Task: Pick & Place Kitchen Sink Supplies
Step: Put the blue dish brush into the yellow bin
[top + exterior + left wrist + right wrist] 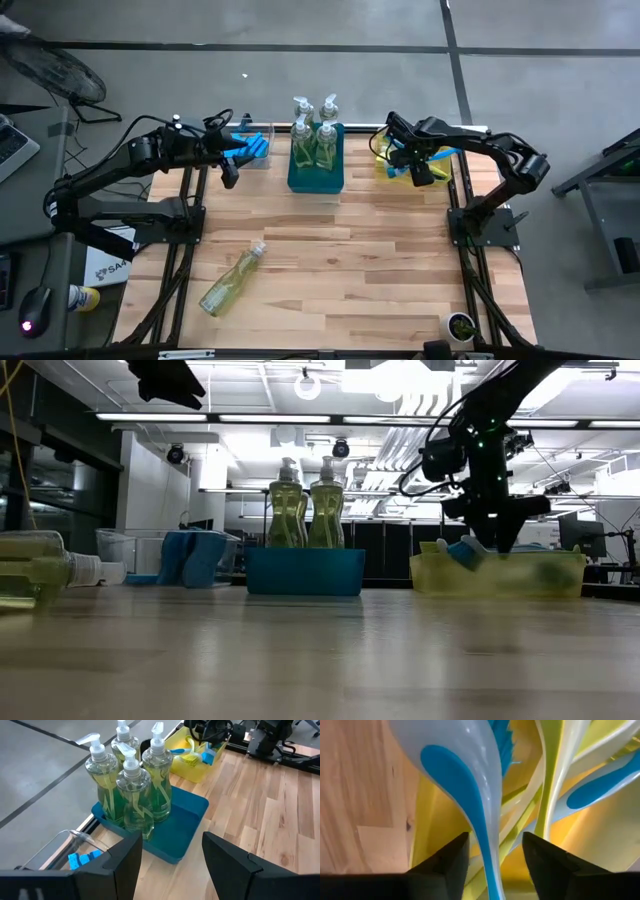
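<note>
Four soap bottles point(314, 135) stood in the teal bin point(316, 178) at the worktop's point(380, 270) far edge, one bottle point(232, 279) lay near the open front-left part, the left gripper point(229, 172) had fingers half open, and the right gripper point(492, 862), over the yellow bin point(392, 168), had fingers around a blue-and-white brush handle point(465, 795).

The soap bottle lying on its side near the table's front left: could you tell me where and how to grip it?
Grip the soap bottle across its body's middle, coming straight down from above: it lies flat and diagonal, cap toward the bins, so jaws should span its narrower width.
</note>
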Controlling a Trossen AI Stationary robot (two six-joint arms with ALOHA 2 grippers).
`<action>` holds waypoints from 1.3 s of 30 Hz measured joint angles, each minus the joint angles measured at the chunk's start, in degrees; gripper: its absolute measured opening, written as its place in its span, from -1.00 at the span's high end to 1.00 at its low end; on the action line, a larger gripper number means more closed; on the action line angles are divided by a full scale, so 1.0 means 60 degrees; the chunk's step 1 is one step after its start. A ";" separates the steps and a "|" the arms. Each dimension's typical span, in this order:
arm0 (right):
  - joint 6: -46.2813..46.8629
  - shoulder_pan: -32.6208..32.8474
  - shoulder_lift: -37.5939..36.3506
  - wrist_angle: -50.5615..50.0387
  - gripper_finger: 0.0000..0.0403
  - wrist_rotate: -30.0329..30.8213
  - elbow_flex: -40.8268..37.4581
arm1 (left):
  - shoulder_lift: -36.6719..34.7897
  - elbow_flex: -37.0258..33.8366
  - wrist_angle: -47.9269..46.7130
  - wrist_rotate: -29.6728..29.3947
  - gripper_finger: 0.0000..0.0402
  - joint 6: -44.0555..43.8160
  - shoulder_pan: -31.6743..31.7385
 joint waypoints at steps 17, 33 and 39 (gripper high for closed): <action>0.0291 0.0247 -0.0262 0.0050 0.85 0.0423 0.0022 | 0.0000 0.0000 0.0009 -0.0025 -0.02 0.0026 0.0000; -0.1258 0.0138 -0.0418 0.1046 0.85 -0.0461 0.0506 | 0.0000 0.0000 0.0015 -0.0022 -0.02 -0.0011 0.0000; -0.1374 0.0004 -0.0418 0.1445 0.70 -0.0139 0.0363 | 0.0000 0.0000 -0.0060 -0.0015 -0.02 -0.0229 0.0000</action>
